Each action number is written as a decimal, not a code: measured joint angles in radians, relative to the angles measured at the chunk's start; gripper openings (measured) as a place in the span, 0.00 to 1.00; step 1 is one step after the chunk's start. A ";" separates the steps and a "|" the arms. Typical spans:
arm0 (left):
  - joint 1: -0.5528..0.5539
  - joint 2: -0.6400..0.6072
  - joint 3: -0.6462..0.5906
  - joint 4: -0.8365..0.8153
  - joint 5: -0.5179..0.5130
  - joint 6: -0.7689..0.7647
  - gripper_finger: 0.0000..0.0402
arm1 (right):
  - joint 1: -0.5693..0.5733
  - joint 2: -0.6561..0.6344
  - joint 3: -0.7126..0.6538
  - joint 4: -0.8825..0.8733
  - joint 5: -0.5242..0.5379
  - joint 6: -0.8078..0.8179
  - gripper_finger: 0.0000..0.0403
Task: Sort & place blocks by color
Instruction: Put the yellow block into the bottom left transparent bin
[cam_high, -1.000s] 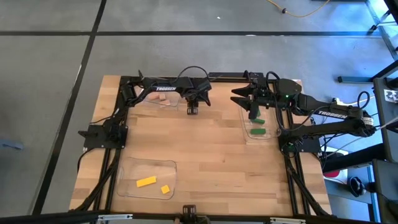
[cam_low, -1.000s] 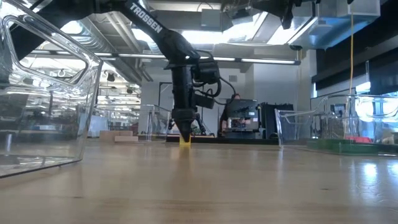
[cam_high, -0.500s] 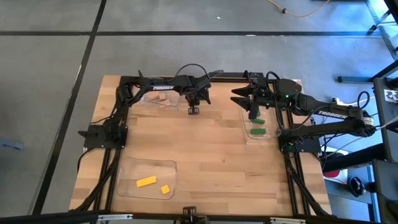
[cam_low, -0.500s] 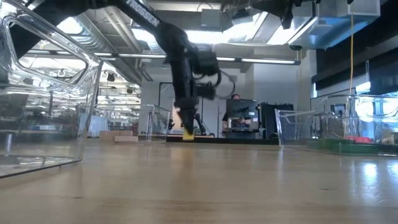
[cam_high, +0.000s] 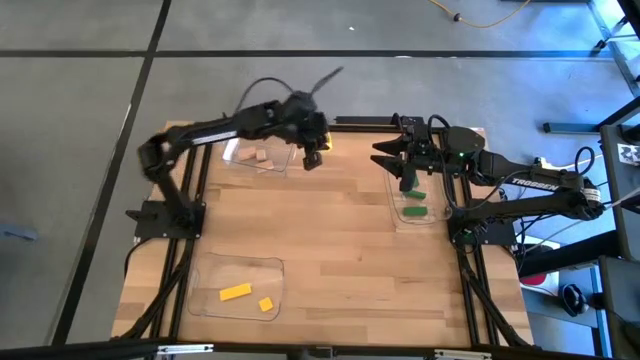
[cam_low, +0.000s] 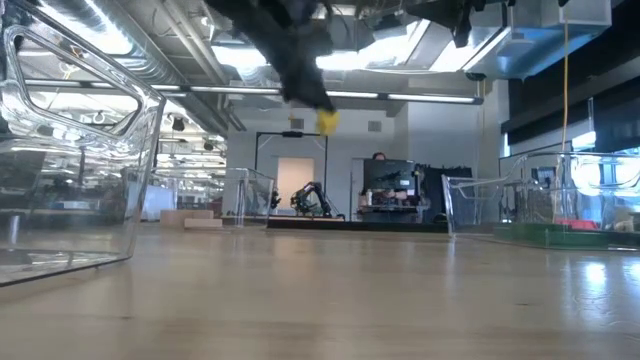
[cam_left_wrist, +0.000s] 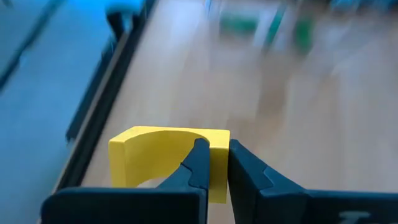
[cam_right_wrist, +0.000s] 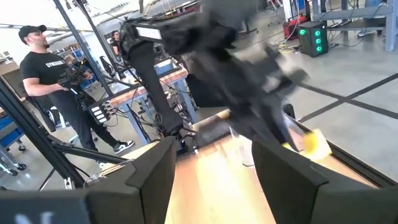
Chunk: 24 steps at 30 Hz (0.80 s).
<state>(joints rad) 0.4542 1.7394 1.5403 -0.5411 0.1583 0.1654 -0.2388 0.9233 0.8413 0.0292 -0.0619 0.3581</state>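
One yellow block (cam_left_wrist: 163, 162) pinched in left gripper (cam_high: 313, 158) fingers, high above table's far edge (cam_high: 355, 122); right gripper (cam_high: 407, 183) fingers spread.

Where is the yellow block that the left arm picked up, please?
The yellow block is clamped in the left gripper, lifted clear of the table near its far edge, just right of the tray of tan blocks in the high view.

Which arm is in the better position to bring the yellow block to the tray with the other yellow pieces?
Left. Its left gripper already holds the yellow block in the air, jaws shut on it. The right gripper hangs over the tray of green blocks.
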 joint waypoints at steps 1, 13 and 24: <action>-0.006 -0.047 -0.044 0.060 0.009 -0.027 0.05 | 0.000 0.000 0.000 0.000 0.000 0.000 0.53; -0.183 -0.706 -0.682 0.643 -0.008 -0.374 0.05 | 0.001 0.000 0.000 -0.005 -0.001 -0.004 0.53; -0.368 -1.003 -0.952 1.009 -0.200 -0.439 0.05 | 0.001 0.000 0.000 -0.004 -0.003 -0.027 0.53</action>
<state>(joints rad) 0.0861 0.7362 0.5878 0.4683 -0.0421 -0.2738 -0.2379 0.9234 0.8413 0.0250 -0.0647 0.3309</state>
